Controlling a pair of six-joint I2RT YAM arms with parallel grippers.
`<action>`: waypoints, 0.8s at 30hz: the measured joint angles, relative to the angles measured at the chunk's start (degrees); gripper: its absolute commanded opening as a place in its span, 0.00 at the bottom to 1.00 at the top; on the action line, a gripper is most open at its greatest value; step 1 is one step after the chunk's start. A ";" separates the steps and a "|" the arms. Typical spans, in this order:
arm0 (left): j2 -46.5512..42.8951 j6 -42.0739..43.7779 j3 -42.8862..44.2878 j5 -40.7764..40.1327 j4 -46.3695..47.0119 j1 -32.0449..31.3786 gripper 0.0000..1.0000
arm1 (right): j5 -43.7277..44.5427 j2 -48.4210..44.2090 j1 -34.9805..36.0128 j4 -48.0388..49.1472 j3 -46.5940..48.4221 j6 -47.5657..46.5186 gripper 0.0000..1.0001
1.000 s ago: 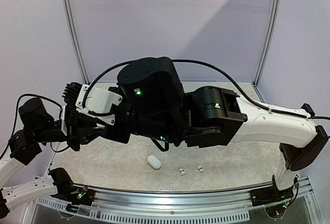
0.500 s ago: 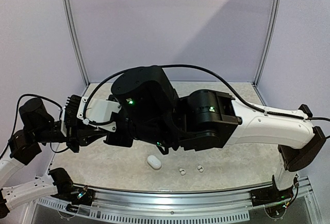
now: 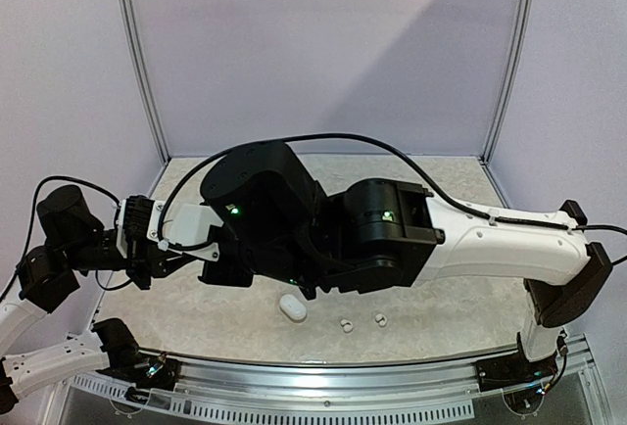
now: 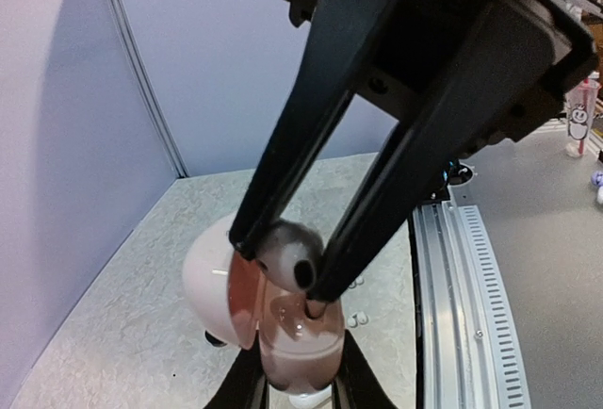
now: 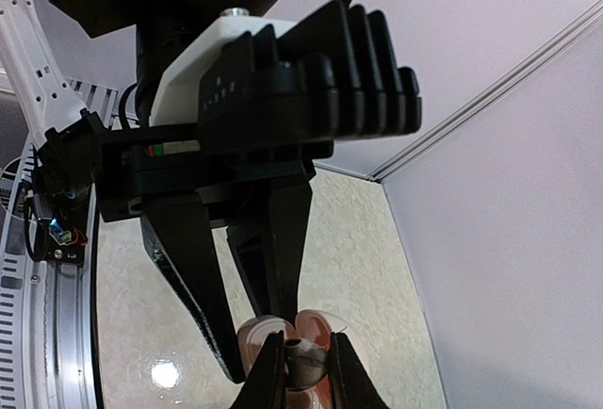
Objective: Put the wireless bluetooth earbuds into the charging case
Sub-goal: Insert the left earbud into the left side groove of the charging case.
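Currently the right gripper (image 4: 281, 269) is clamped on one earbud (image 4: 285, 251). Its two long black fingers pinch the small pale bud, whose dark spot faces the left wrist camera, and only the bud's width separates the tips. The right wrist view agrees: the bud sits between the pads and nothing else is in the grip.

Left gripper (image 4: 300, 379): closed on the charging case (image 4: 300, 338), fingers pressing its two sides near the bottom. The case is held up off the table (image 3: 441, 298) with its mouth turned toward the right gripper.

Bud vs. case: the bud is right at the open mouth, just over the pinkish base. It is beside the inner face of the lid (image 4: 209, 282), which stands swung open to the left in the left wrist view. The bud is not yet seated in a well. Contact between bud and base: cannot tell.

Case contents: the interior is glossy and pink-tinted, with one small dark hole visible under the bud. Whether another bud already sits inside cannot be told.

Top view: the right arm reaches across, and both grippers meet over the left side of the table. The fingertips are too dark to make out there. Near the table's front edge lies a closed white case (image 3: 292, 307). To its right are a loose white earbud (image 3: 345, 325) and a second loose earbud (image 3: 380, 320), apart from each other and from that case.
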 measured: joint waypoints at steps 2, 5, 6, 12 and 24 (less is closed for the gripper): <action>0.24 -0.24 0.00 0.00 0.02 0.00 0.00 | 0.00 0.07 0.00 -0.09 0.00 0.00 0.00; 0.26 -0.44 0.00 0.00 0.02 0.00 0.00 | 0.17 0.07 0.00 -0.24 0.00 0.02 0.01; 0.26 -0.48 0.00 -0.02 0.02 0.00 0.00 | 0.22 0.09 0.00 -0.31 0.00 0.02 0.03; 0.50 -0.72 0.00 -0.07 0.00 0.00 0.00 | 0.76 0.35 0.00 -0.52 0.00 0.00 0.14; 0.44 -2.03 -0.09 0.09 1.05 -0.04 0.00 | 1.46 1.01 0.17 -1.20 0.00 -0.81 0.35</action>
